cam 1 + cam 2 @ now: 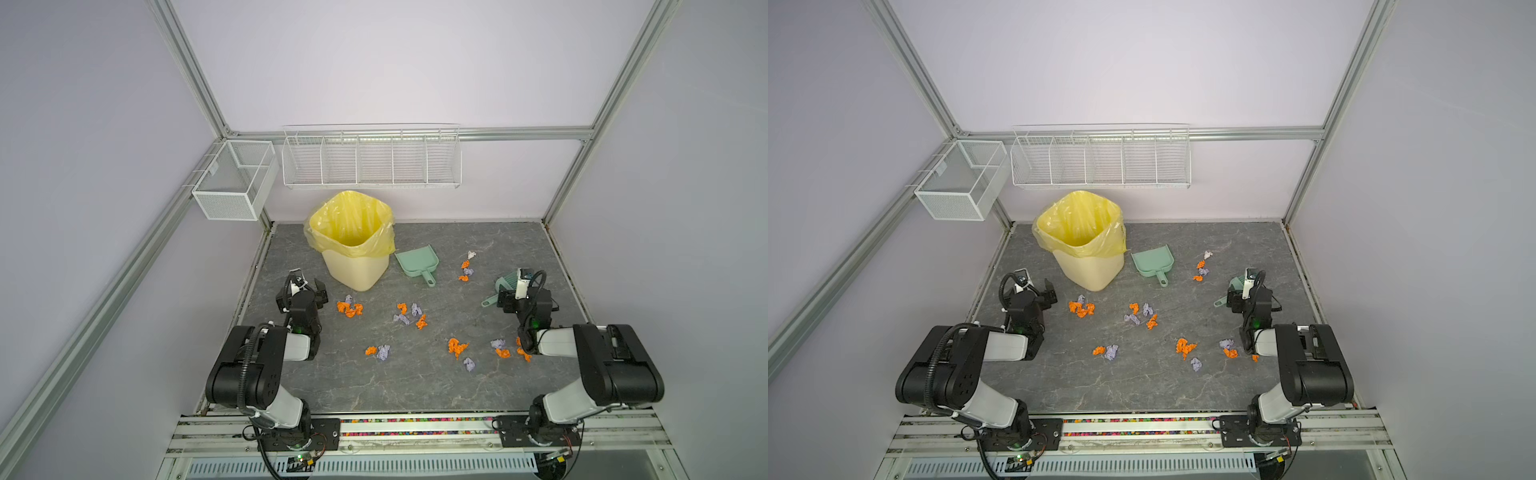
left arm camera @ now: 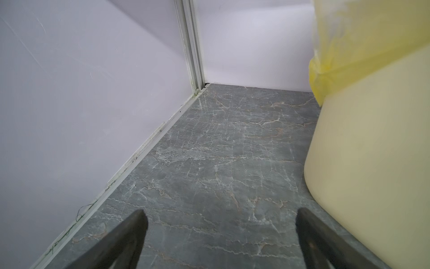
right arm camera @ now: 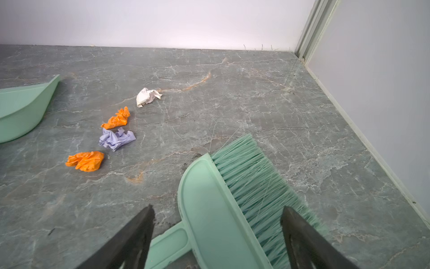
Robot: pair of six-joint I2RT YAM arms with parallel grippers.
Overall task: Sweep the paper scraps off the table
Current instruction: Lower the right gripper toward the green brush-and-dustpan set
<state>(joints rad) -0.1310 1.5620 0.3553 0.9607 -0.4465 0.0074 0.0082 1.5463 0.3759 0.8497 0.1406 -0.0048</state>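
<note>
Orange and lavender paper scraps lie in clusters on the dark grey table (image 1: 415,386): one beside the bin (image 1: 350,308), one mid-table (image 1: 409,316), one further back (image 1: 466,268), and several nearer the front (image 1: 457,347). The right wrist view shows two orange scraps (image 3: 86,160), a lavender scrap (image 3: 116,139) and a white scrap (image 3: 146,96). My right gripper (image 3: 217,214) (image 1: 515,291) is open, its fingers straddling the head of the mint-green brush (image 3: 209,198) lying on the table. My left gripper (image 2: 220,216) (image 1: 308,283) is open over bare table, left of the bin.
A cream bin with a yellow liner (image 1: 353,245) (image 2: 372,163) stands at the back left. A mint-green dustpan (image 1: 417,261) (image 3: 21,109) lies just right of it. White wire baskets (image 1: 370,158) hang on the back wall. Walls and aluminium framing close the sides.
</note>
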